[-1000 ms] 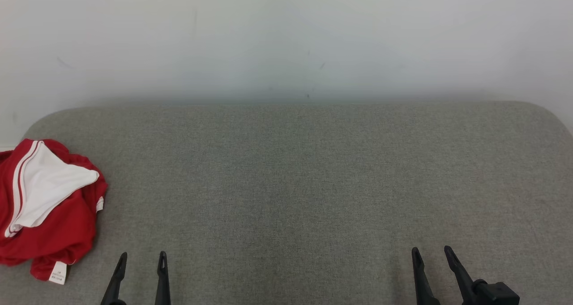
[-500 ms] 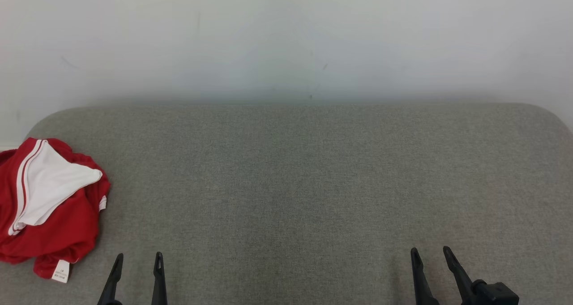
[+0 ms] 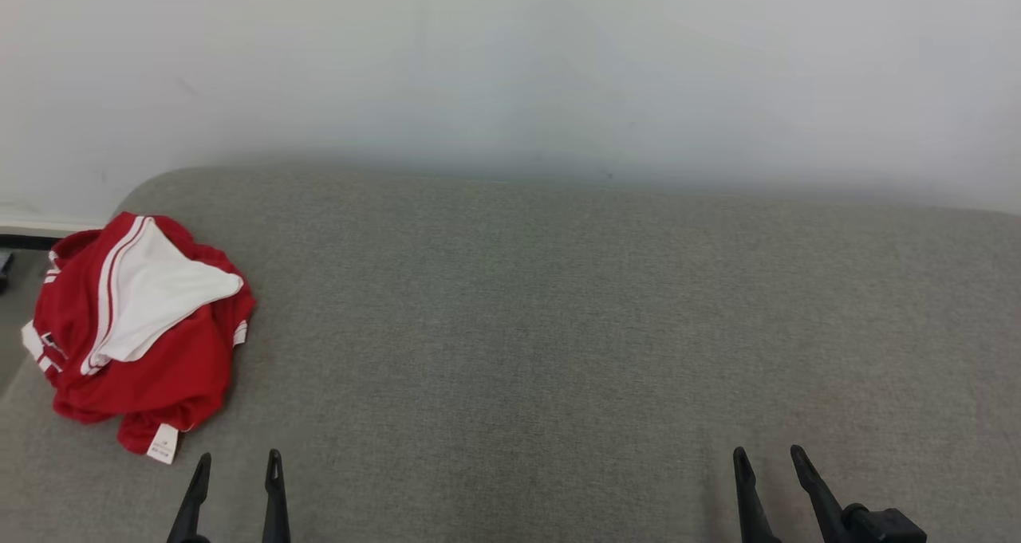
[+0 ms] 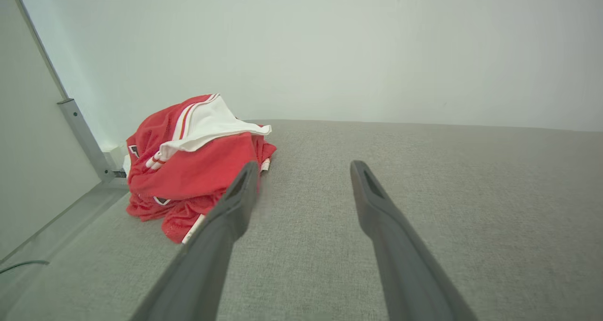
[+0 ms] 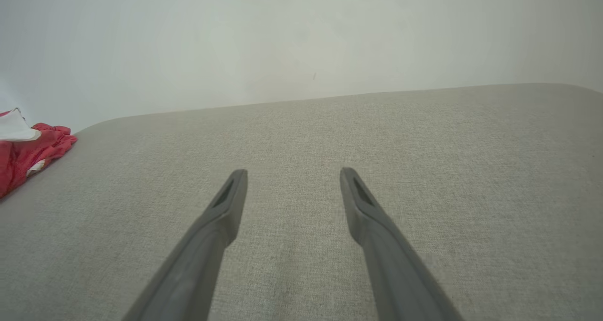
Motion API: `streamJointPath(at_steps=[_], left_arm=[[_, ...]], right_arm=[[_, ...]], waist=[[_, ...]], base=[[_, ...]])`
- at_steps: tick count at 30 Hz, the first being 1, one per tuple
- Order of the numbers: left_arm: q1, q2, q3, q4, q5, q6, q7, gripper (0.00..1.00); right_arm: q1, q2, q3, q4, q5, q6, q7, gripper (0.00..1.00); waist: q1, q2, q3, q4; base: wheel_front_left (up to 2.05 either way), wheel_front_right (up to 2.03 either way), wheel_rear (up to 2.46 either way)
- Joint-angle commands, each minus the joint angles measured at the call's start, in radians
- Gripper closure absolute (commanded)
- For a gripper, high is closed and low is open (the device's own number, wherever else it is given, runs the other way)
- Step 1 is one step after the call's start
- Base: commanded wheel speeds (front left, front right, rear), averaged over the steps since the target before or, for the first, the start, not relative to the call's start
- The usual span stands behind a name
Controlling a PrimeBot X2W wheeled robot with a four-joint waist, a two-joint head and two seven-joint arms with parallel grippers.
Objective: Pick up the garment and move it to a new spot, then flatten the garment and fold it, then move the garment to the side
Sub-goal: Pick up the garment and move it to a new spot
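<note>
At far-left end of grey cushion (image 3: 558,328), red-and-white garment (image 3: 143,328) sits crumpled; left gripper (image 3: 235,459) and right gripper (image 3: 766,455) both spread, empty — left should pinch a thick top fold.

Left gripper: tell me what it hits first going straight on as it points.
Likely the garment, grazed at its edge by one finger, though depth is unclear; the left gripper aims mostly past it over the grey surface.

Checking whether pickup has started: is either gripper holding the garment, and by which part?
Nothing is held: the left gripper and right gripper are open, the garment lies apart.
</note>
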Motion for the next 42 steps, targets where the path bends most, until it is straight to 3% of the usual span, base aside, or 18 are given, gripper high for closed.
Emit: streamJointPath(at_steps=[1, 25, 42], left_arm=[[0.003, -0.001, 0.005, 0.001, 0.003, 0.002, -0.004, 0.00], [0.010, -0.001, 0.063, 0.026, 0.011, 0.030, -0.004, 0.00], [0.025, -0.001, 0.092, 0.010, -0.009, 0.066, -0.004, 0.00]], right_arm=[[0.006, -0.001, 0.003, 0.002, 0.002, 0.003, -0.004, 0.00], [0.014, -0.001, 0.027, 0.000, 0.021, 0.003, -0.003, 0.00], [-0.026, -0.001, 0.065, 0.011, 0.000, 0.003, -0.003, 0.00]], waist=[[0.0000, 0.0000, -0.002, 0.038], [0.0000, 0.0000, -0.019, 0.361], [0.0000, 0.0000, 0.005, 0.404]], base=[[0.00, 0.00, 0.00], [0.00, 0.00, 0.00], [0.00, 0.00, 0.00]])
